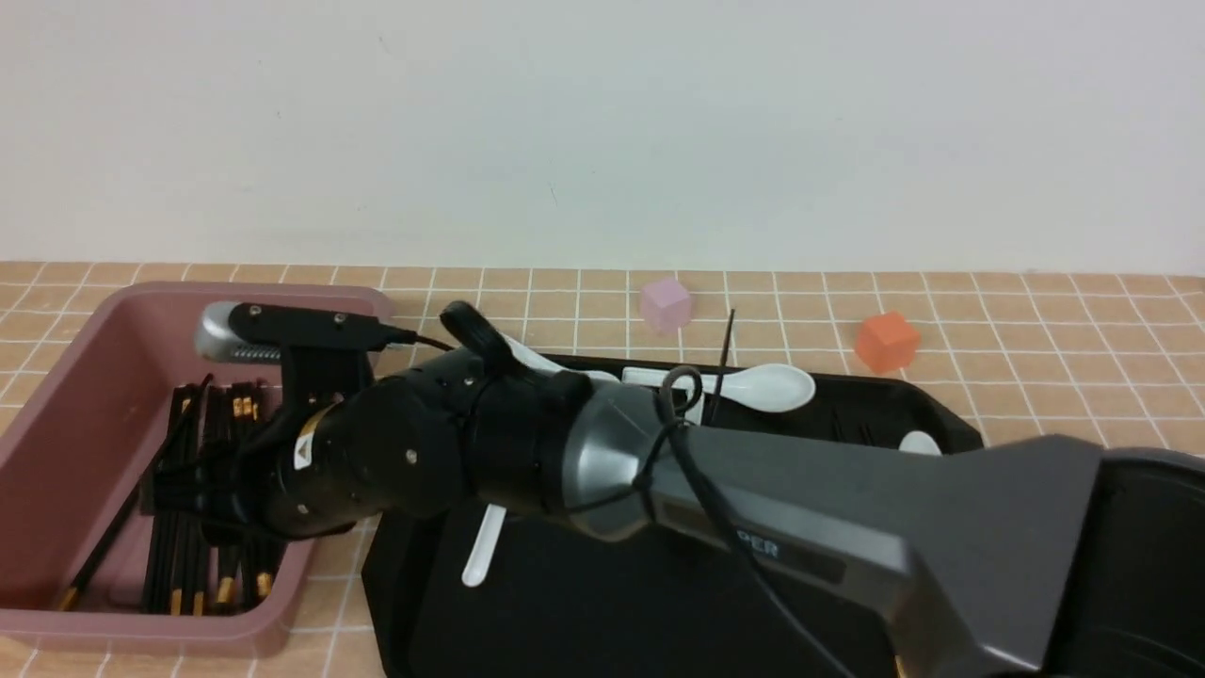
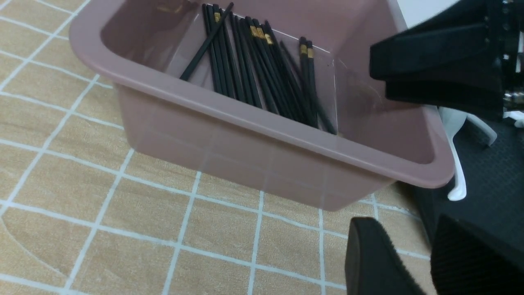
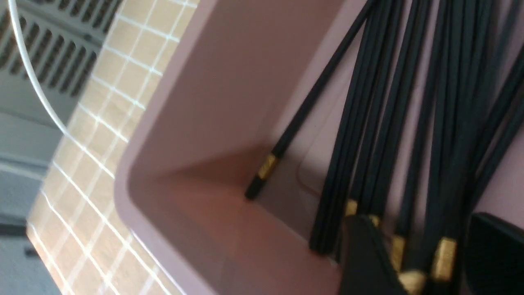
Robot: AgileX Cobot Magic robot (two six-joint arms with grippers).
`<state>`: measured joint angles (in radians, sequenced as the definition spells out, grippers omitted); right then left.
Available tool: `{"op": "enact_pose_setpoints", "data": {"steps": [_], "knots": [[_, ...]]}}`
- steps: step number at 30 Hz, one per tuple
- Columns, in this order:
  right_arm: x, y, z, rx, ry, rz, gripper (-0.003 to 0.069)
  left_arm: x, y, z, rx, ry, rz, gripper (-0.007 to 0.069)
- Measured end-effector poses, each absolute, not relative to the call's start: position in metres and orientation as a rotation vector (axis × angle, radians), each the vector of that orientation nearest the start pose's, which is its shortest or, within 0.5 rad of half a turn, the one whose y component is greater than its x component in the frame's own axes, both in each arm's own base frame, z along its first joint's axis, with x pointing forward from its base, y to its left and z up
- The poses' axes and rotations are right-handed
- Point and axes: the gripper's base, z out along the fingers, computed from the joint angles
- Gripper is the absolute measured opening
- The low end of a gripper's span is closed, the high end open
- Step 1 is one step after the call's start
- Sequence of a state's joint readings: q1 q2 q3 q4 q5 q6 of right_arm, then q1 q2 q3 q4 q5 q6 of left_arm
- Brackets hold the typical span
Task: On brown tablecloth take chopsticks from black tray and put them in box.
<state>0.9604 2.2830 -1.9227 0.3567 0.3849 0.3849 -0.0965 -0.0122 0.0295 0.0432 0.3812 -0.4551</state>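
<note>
Chopsticks (image 2: pixel 245 69) lie in box (image 2: pixel 245 119); right claw (image 3: pixel 423 233) hangs spread wide over them, released; best lift straight up, clear of rim, then over to tray (image 1: pixel 612 603).

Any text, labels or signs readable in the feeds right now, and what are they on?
"PER": end of a longer word, the rest hidden, on the right arm's grey forearm.
Warning triangle sticker on the right arm's wrist: symbol too small to read.
Wrist views: no text.

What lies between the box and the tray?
Only a narrow strip of bare tablecloth, shown in the front view; the right arm crosses above it.
</note>
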Motion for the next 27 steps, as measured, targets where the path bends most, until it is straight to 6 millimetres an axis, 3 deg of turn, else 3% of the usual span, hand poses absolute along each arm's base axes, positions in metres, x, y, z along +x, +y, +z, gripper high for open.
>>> {"op": "enact_pose_setpoints", "data": {"steps": [5, 9, 12, 14, 20, 22, 27], "knots": [[0.288, 0.422, 0.252, -0.608, 2.444, 0.88, 0.0274, 0.052, -0.004, 0.17, -0.312, 1.87, -0.335, 0.0238], [0.284, 0.38, 0.314, -0.735, 2.441, 0.758, 0.0092, 0.052, -0.004, 0.17, -0.312, 1.87, -0.335, 0.0238], [0.275, 0.341, 0.362, -0.797, 2.415, 0.643, -0.0005, 0.052, -0.004, 0.17, -0.312, 1.87, -0.335, 0.0238], [0.259, 0.311, 0.401, -0.822, 2.363, 0.569, -0.0013, 0.052, -0.004, 0.17, -0.312, 1.87, -0.335, 0.0238], [0.211, 0.247, 0.47, -0.814, 2.27, 0.517, -0.0013, 0.052, -0.004, 0.17, -0.312, 1.87, -0.335, 0.0238], [0.196, 0.229, 0.477, -0.813, 2.265, 0.516, -0.0013, 0.052, -0.004, 0.17, -0.312, 1.87, -0.335, 0.0238], [0.165, 0.193, 0.466, -0.808, 2.255, 0.517, -0.0009, 0.052, -0.004, 0.17, -0.312, 1.87, -0.335, 0.0238]]}}
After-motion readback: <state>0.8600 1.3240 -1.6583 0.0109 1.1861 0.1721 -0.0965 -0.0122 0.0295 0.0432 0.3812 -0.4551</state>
